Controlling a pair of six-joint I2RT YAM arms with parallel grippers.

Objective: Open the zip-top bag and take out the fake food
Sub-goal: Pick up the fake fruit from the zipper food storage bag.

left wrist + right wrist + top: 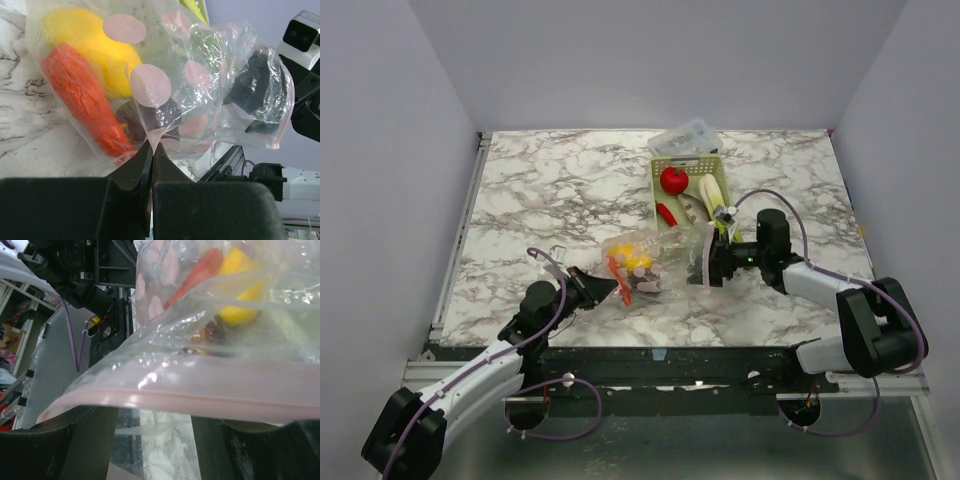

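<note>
The clear zip-top bag (645, 262) hangs between my two grippers just above the marble. It holds an orange carrot (82, 95), a yellow lemon (95, 47) and a dark beet (145, 117). My left gripper (610, 287) is shut on a fold of the bag's film (152, 142) at its closed end. My right gripper (706, 266) is open, its fingers spread wide at the mouth end, with the pinkish zip strip (200, 395) lying across the fingertips. The carrot (197, 272) and lemon (240, 285) show through the bag in the right wrist view.
A pale green slotted basket (660, 165) stands behind the bag and holds a red round fruit (673, 180), a pale leek (712, 190) and a red chili (667, 213). A clear rigid box (685, 135) sits behind it. Walls close in the table.
</note>
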